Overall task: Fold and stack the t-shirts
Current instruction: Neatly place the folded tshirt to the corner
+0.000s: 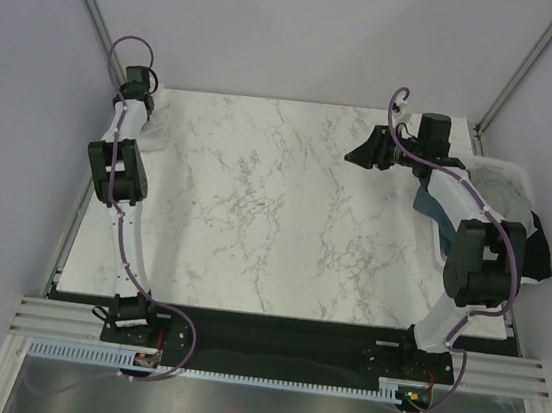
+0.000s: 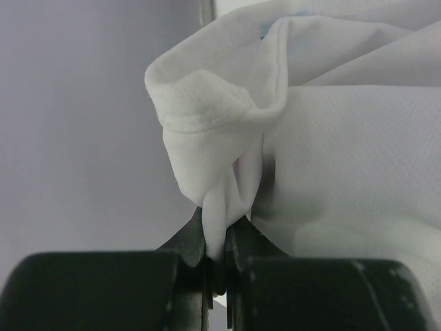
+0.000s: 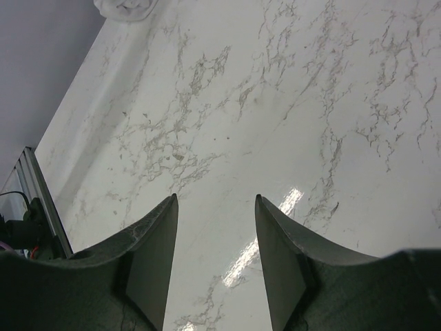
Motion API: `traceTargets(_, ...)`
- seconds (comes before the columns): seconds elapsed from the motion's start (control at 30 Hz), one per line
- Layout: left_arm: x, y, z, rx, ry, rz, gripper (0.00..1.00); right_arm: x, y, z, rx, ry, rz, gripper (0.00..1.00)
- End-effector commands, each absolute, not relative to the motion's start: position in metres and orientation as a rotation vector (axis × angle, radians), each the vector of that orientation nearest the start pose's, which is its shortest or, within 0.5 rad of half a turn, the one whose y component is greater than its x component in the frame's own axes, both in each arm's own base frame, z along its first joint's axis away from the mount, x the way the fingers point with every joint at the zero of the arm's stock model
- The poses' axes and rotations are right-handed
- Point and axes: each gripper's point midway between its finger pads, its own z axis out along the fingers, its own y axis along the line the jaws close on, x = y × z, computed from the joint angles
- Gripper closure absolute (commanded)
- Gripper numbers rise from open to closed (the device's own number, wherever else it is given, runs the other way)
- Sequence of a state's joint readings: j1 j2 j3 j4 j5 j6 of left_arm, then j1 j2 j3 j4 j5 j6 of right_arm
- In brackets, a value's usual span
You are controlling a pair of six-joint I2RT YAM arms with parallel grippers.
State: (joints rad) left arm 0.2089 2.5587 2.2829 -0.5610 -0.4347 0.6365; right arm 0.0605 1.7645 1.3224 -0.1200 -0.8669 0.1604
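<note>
A white t-shirt (image 1: 155, 137) lies bunched at the far left of the marble table, partly hidden by the left arm. My left gripper (image 1: 135, 109) is there, and in the left wrist view it (image 2: 219, 234) is shut on a hanging fold of the white t-shirt (image 2: 344, 172). My right gripper (image 1: 358, 156) is open and empty above the back right of the table; its wrist view (image 3: 215, 207) shows bare marble between the fingers and the white t-shirt (image 3: 124, 7) far off. A teal-blue t-shirt (image 1: 434, 214) and a black t-shirt (image 1: 539, 261) hang at the right edge.
A white plastic bin (image 1: 510, 173) stands at the table's far right, behind the right arm. Grey walls close in the left, back and right sides. The metal rail with the arm bases (image 1: 268, 352) runs along the near edge.
</note>
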Motion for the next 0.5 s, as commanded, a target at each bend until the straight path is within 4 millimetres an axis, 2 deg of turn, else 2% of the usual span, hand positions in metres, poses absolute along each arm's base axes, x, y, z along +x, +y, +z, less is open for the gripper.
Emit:
traceTargets(0.0, 0.609, 0.248, 0.1, 0.302, 2.323, 1.039, 0.98, 0.442, 0.166, 0.203, -0.45, 1.979, 1.053, 0.43)
traceTargets(0.3, 0.62, 0.254, 0.092, 0.283, 2.272, 1.046, 0.97, 0.444, 0.163, 0.202, -0.433, 1.985, 1.043, 0.43)
traceTargets(0.33, 0.623, 0.254, 0.092, 0.268, 2.258, 1.047, 0.92, 0.444, 0.163, 0.201, -0.432, 1.987, 1.039, 0.43)
traceTargets(0.37, 0.623, 0.255, 0.094, 0.252, 2.251, 1.057, 0.68, 0.444, 0.163, 0.2, -0.431, 1.988, 1.04, 0.43)
traceTargets(0.4, 0.624, 0.257, 0.095, 0.239, 2.242, 1.065, 0.58, 0.444, 0.163, 0.199, -0.431, 1.989, 1.04, 0.43)
traceTargets(0.47, 0.626, 0.26, 0.105, 0.19, 2.2, 1.085, 0.46, 0.445, 0.163, 0.198, -0.427, 1.993, 1.038, 0.44)
